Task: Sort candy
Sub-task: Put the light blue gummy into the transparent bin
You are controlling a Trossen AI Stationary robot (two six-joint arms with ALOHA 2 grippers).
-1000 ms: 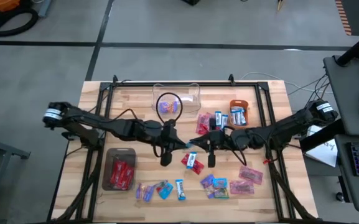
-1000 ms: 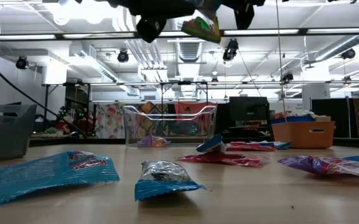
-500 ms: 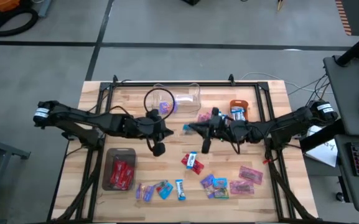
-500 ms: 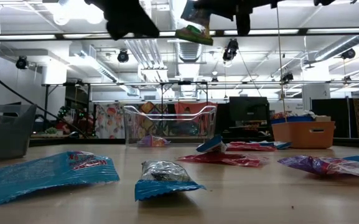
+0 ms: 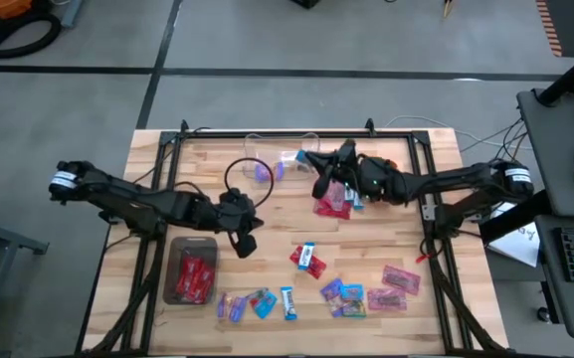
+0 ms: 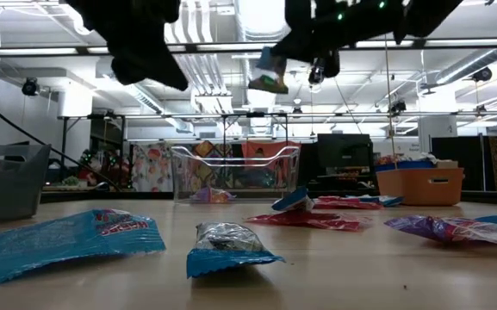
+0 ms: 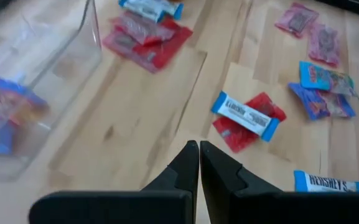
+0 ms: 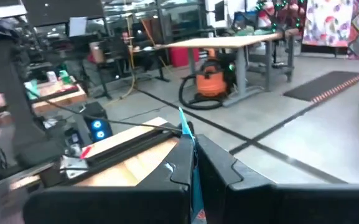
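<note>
Since a second ago both arms have drawn apart: the right gripper (image 5: 311, 159) has carried a teal candy (image 6: 270, 77) from mid-table up to the clear box (image 5: 267, 147) at the far edge, fingers clamped on it. Meanwhile the left gripper (image 5: 244, 242), fingers pressed together and empty, has pulled back toward the grey tray (image 5: 175, 283). More candy (image 5: 307, 260) lies scattered across the table (image 5: 267, 214), near the orange bowl (image 6: 419, 185).
</note>
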